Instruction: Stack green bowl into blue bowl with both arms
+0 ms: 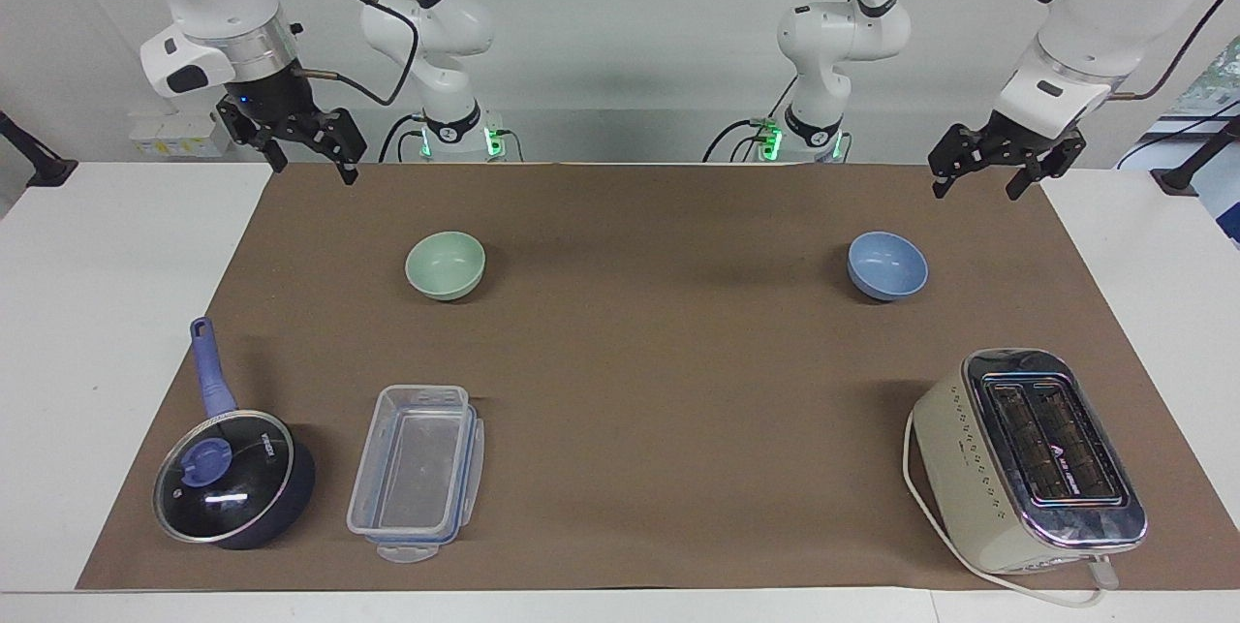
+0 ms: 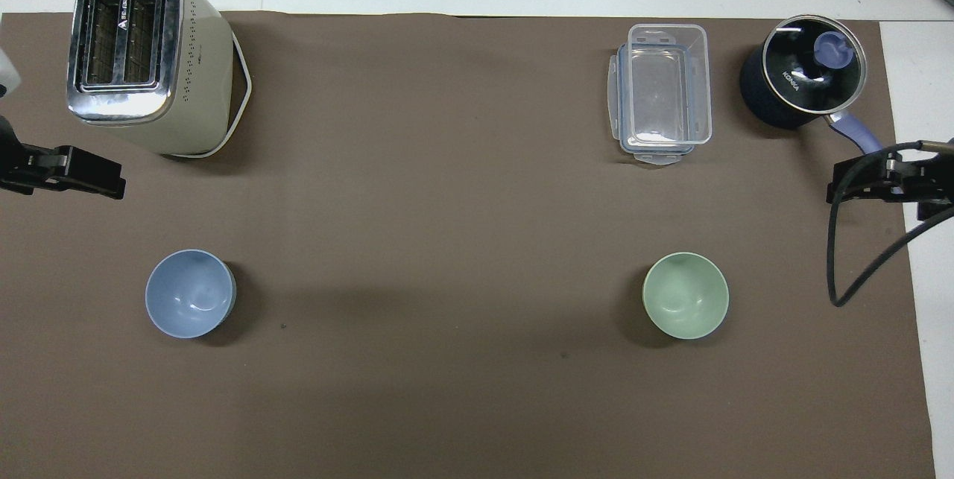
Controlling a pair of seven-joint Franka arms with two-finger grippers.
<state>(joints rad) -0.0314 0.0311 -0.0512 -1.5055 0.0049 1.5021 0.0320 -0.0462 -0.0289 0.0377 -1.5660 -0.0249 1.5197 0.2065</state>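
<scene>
The green bowl (image 1: 446,264) (image 2: 686,295) stands upright on the brown mat toward the right arm's end. The blue bowl (image 1: 887,265) (image 2: 190,293) stands upright toward the left arm's end, level with it and far apart from it. Both bowls are empty. My right gripper (image 1: 314,172) hangs open and empty in the air over the mat's side at its own end, well clear of the green bowl. My left gripper (image 1: 976,193) hangs open and empty over the mat's side at its own end, clear of the blue bowl.
A cream toaster (image 1: 1027,458) (image 2: 141,54) stands farther from the robots than the blue bowl. A clear plastic container (image 1: 417,473) (image 2: 662,92) and a dark blue lidded saucepan (image 1: 232,487) (image 2: 805,77) stand farther out than the green bowl.
</scene>
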